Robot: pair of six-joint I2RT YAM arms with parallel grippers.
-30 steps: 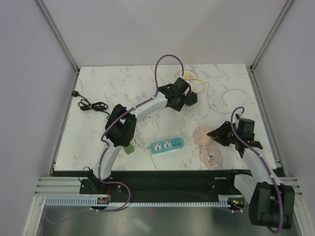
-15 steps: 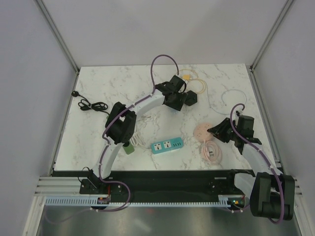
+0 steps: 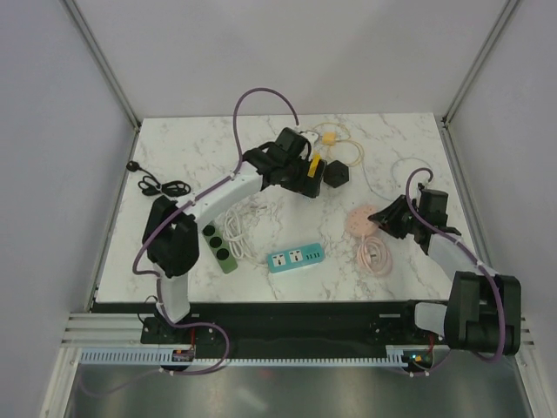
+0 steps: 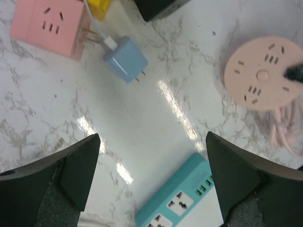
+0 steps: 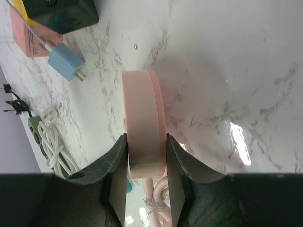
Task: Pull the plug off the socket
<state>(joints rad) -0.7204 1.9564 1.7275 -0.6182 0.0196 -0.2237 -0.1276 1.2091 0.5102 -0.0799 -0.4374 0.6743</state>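
The right gripper (image 5: 146, 138) clamps the round pink socket (image 5: 142, 118) by its rim, right of centre. The left gripper (image 4: 152, 142) hovers wide, empty. The blue plug (image 4: 125, 59) lies free, pins exposed, just beside the pink cube socket (image 4: 47, 23), far centre. Extraction appears complete; the next move calls for releasing the round pink socket.

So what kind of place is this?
Probably a robot test cell in a lab. A left arm and right arm are bolted at the edge of a marble-look table, plain grey panels wall it in, and a teal power strip and round pink socket look like props.
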